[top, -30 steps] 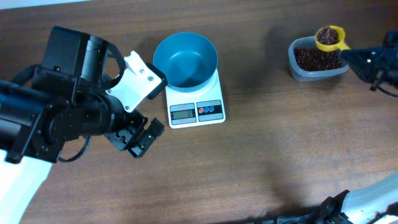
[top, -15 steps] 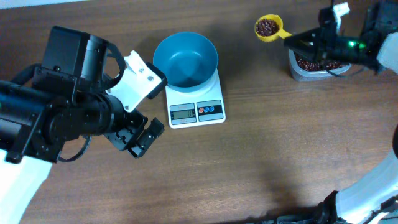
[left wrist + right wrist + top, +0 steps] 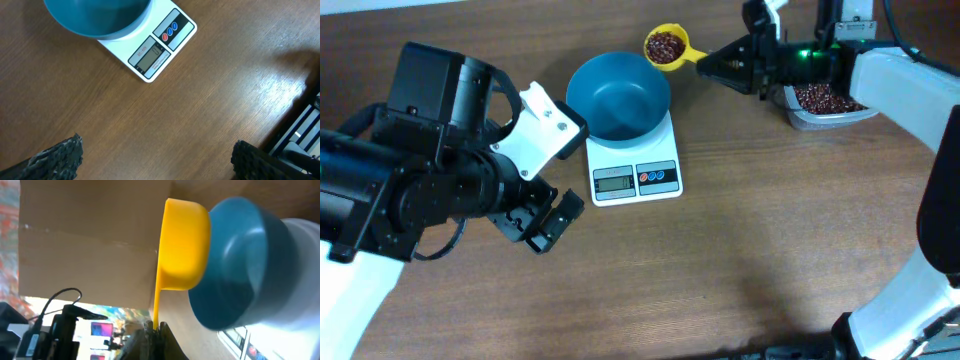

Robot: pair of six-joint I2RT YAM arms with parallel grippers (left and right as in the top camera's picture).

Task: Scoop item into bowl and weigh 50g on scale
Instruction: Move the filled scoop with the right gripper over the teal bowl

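Observation:
The teal-blue bowl (image 3: pixel 618 96) stands on the white scale (image 3: pixel 635 178); it looks empty inside. My right gripper (image 3: pixel 720 63) is shut on the handle of a yellow scoop (image 3: pixel 666 46) filled with red-brown beans, held level just beyond the bowl's far right rim. In the right wrist view the scoop (image 3: pixel 182 245) sits beside the bowl (image 3: pixel 240 265), its handle between my fingers (image 3: pixel 156 327). More beans lie in the clear tub (image 3: pixel 825 100) at right. My left gripper (image 3: pixel 542 222) is open and empty, left of the scale; its view shows the bowl (image 3: pixel 97 17) and scale (image 3: pixel 155 47).
The large black left arm (image 3: pixel 420 170) fills the table's left side. The right arm's white link (image 3: pixel 910 85) reaches over the clear tub at the far right. A brown wooden table (image 3: pixel 740 260) lies under everything.
My right gripper has carried the loaded yellow scoop from over the clear tub leftward to the bowl's far rim. The left arm has not moved.

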